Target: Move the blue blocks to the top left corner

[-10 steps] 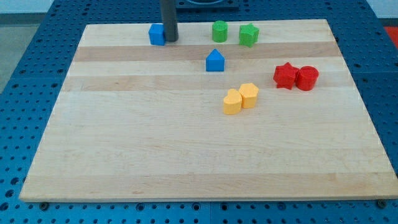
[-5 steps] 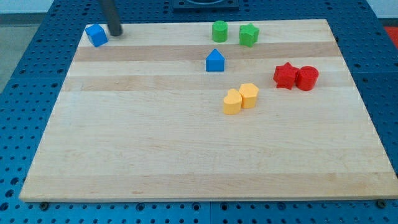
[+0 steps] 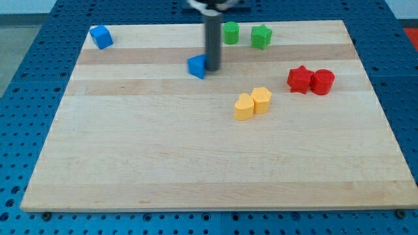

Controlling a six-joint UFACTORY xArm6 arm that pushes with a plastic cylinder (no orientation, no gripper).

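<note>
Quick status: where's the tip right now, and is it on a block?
My tip: no gripper on this arm; it holds nothing and sits against the view's right side of the second blue block, mid-board near the view's top.

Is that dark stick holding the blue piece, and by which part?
Nothing is held. My tip only presses against the right side of the blue block.

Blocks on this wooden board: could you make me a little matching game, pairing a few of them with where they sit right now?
Things:
1. blue cube
2. blue house-shaped block
3. red pair
4. yellow pair

Places:
A. near the board's middle, side by side
B. top left corner of the board
C. toward the view's right edge
D. just left of my tip, touching it or nearly so

Pairs: 1-B, 2-D, 3-C, 4-A
</note>
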